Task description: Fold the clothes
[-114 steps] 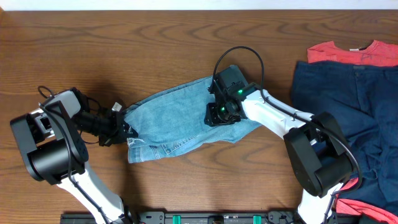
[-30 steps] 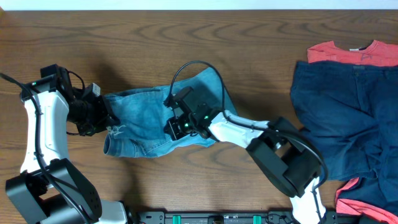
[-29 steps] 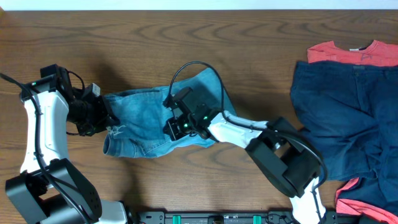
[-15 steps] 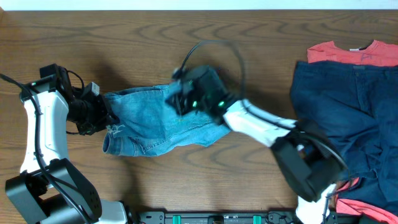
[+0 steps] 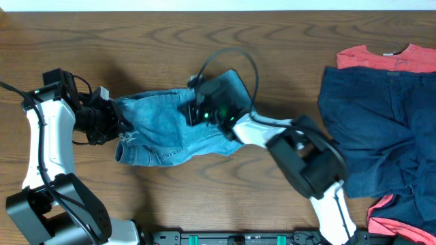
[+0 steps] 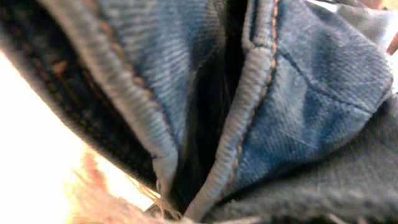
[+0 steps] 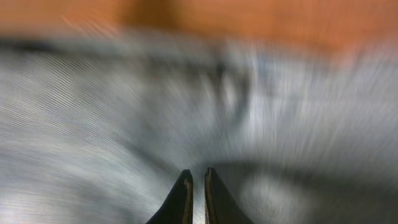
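The light-blue jeans (image 5: 167, 129) lie bunched in the middle of the table, with a frayed hem at their left end. My left gripper (image 5: 120, 124) is shut on that left edge. In the left wrist view, denim folds and stitched seams (image 6: 249, 118) fill the frame and the fingers are hidden. My right gripper (image 5: 193, 112) is over the jeans' upper middle. In the right wrist view its fingers (image 7: 196, 177) are pressed almost together over blurred denim (image 7: 93, 112). The dark navy garment (image 5: 375, 129) lies at the right, on top of the coral-red T-shirt (image 5: 381, 58).
The navy garment and T-shirt cover the right end of the table down to the front edge, and a coral corner (image 5: 385, 221) shows there. Bare wood tabletop (image 5: 136, 41) lies behind and in front of the jeans. The left arm's base stands at the front left.
My right gripper has moved left and a little up from the jeans' right half to their upper middle. The jeans have shifted slightly and their left end has bunched. My left gripper has stayed on the left edge.
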